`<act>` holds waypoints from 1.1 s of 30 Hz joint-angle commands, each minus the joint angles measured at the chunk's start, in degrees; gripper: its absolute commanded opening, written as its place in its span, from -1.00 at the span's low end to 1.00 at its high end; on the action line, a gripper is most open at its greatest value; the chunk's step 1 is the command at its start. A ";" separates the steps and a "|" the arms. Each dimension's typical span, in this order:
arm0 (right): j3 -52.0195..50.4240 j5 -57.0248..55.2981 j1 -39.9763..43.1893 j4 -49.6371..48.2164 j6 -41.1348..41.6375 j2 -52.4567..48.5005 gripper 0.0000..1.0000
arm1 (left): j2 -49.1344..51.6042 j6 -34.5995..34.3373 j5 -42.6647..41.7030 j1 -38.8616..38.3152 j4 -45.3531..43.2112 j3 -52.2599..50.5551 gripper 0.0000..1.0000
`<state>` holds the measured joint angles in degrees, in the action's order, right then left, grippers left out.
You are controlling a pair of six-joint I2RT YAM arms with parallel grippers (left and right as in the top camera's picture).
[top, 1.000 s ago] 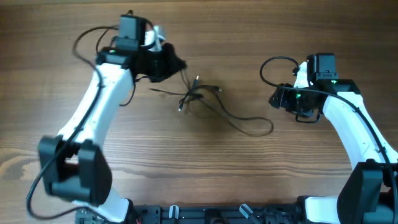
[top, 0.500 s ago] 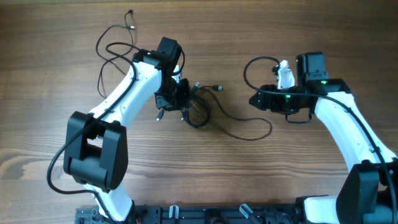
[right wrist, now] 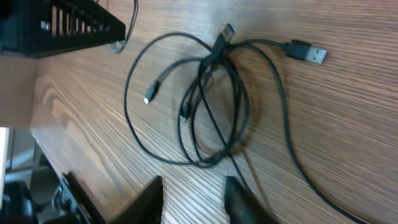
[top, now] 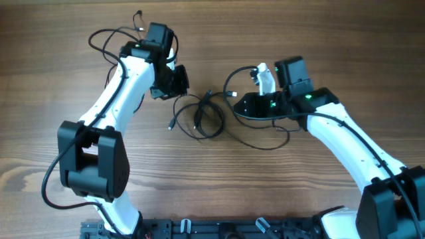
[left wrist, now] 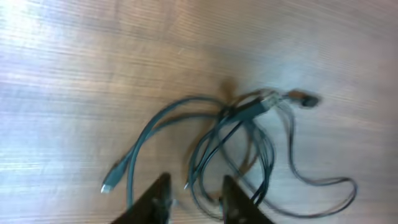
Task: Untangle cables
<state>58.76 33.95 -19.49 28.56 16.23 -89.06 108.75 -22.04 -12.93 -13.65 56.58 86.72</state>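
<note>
Left gripper (top: 174, 81) has its fingers apart with nothing clamped, hovering just beside the upper-left edge of the cables (top: 206, 114). Right gripper (top: 242, 106) is also spread and empty, at the tangle's right edge.

The cables sit mid-table as a loose coil of thin dark loops, cinched at one crossing (right wrist: 214, 59). A USB plug (right wrist: 306, 51) and a small plug (right wrist: 148, 99) stick out free. One long strand trails off to the right. A separate loose wire (top: 139, 14) lies well apart behind the left arm, on the wooden table (top: 332, 40).

Likely step: each side picks a strand. Best to grab near a free plug end rather than the cinched crossing, then pull outward slowly in opposite directions. Risk: pinching two strands together tightens the knot.
</note>
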 commanded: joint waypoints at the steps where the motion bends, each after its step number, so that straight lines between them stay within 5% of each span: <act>1: -0.28 -5.03 -2.51 -2.05 8.31 -2.78 -0.57 | 0.66 4.22 -2.51 -0.09 -6.38 0.15 -0.48; 5: -0.28 -5.49 -3.02 -1.66 8.41 -5.44 -0.74 | 3.19 8.98 -2.45 -3.19 -7.78 -0.28 -0.38; 14: -0.35 -11.26 -3.02 4.22 7.91 -6.10 -0.67 | 12.87 9.88 -2.25 -5.35 -8.17 -0.48 -0.17; 15: -0.35 -11.26 -3.02 4.76 7.87 -6.10 -0.67 | 13.46 9.86 -2.25 -5.62 -8.15 -0.48 -0.20; 17: -0.35 -12.24 -3.02 6.54 7.76 -6.10 -0.67 | 13.97 9.42 -2.27 -7.02 -6.08 -0.48 -0.72; 19: -0.35 -14.47 -3.02 7.96 7.74 -6.10 -0.66 | 13.97 7.48 -2.29 -8.24 -4.57 -0.48 -0.88; 27: -0.35 -9.44 -2.99 9.57 3.30 -6.10 -0.63 | 8.59 -5.44 -0.33 -12.66 -2.32 0.96 -0.92; 30: -0.35 -3.52 -2.19 5.99 3.52 -6.10 -0.51 | 4.00 3.28 -0.72 -13.09 -2.08 0.96 -0.92; 33: -0.35 3.65 1.64 0.13 7.32 -6.10 -0.65 | 1.31 10.10 -0.74 -13.09 -0.52 0.96 -0.92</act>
<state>58.50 29.78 -20.62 31.20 21.28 -93.97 113.32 -18.98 -13.80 -26.52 55.35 86.56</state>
